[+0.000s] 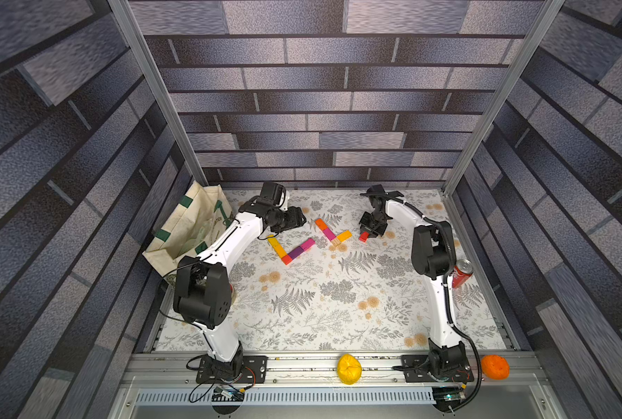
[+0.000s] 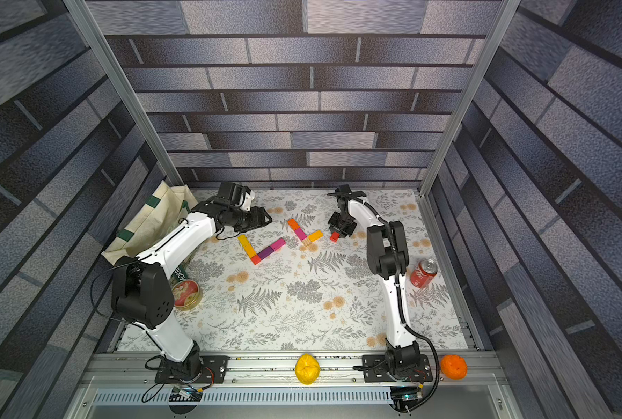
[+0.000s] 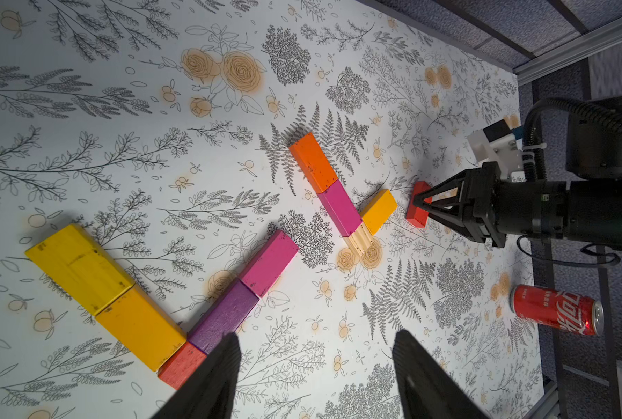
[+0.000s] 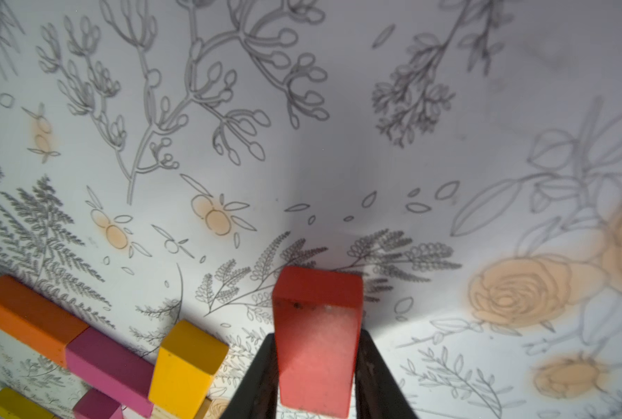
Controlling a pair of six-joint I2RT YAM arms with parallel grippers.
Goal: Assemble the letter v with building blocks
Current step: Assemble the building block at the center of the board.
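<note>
right gripper [image 4: 316, 335] is clamped on the red block [image 4: 316, 308] toward the far edge of the worktop [image 1: 320, 308]; left gripper [image 3: 314, 335] is spread apart.

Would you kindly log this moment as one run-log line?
right end effector: gripping red block | left end effector: open, empty | red block: apart from unfinished v, beside its short arm

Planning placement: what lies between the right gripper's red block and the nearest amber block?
Only bare tabletop separates red block and amber block, per left wrist view.
</note>
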